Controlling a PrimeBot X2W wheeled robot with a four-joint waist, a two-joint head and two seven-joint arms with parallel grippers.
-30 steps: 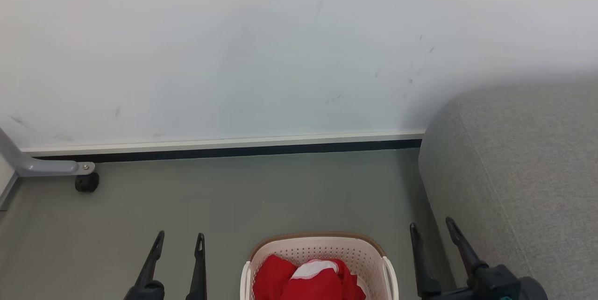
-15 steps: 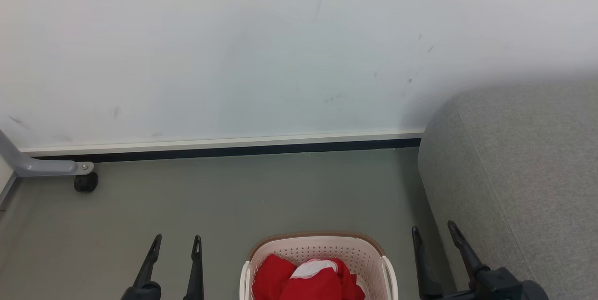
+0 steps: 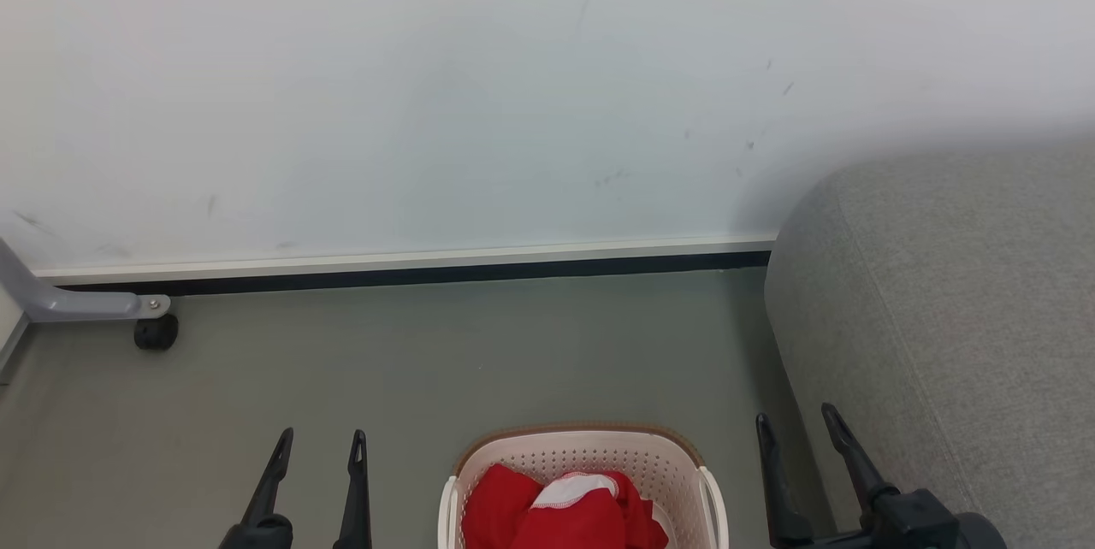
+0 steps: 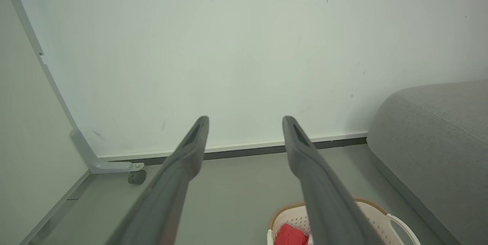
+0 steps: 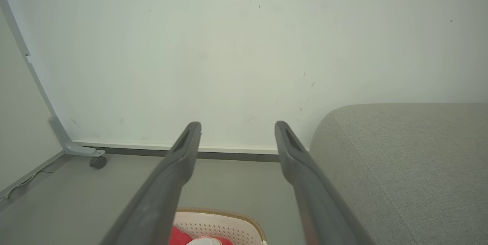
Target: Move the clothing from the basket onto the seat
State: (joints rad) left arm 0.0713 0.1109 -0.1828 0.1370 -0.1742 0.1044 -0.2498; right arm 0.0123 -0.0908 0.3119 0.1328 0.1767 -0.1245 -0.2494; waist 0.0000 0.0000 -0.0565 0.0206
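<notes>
Left gripper (image 3: 323,438) and right gripper (image 3: 794,416) hang spread, empty; best lower one onto clothing (image 3: 556,515) in basket (image 3: 582,431), pinching a thick fold.

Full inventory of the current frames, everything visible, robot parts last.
clothing: one heap, piece count unclear, bright red with a white-edged bit, inside the basket
basket: 1, cream perforated with brown rim, on the floor at bottom centre of the head view
seat: 1, grey fabric, to the right of the basket
wall: 1, white, scuffed, at the back
skirting: 1, dark strip under a pale one, at the wall's foot
floor: grey-green
frame leg: 1, grey metal, far left by the wall
caster: 1, black, under the frame leg
left gripper: 1, dark, open, empty, left of the basket
right gripper: 1, dark, open, empty, between basket and seat
</notes>
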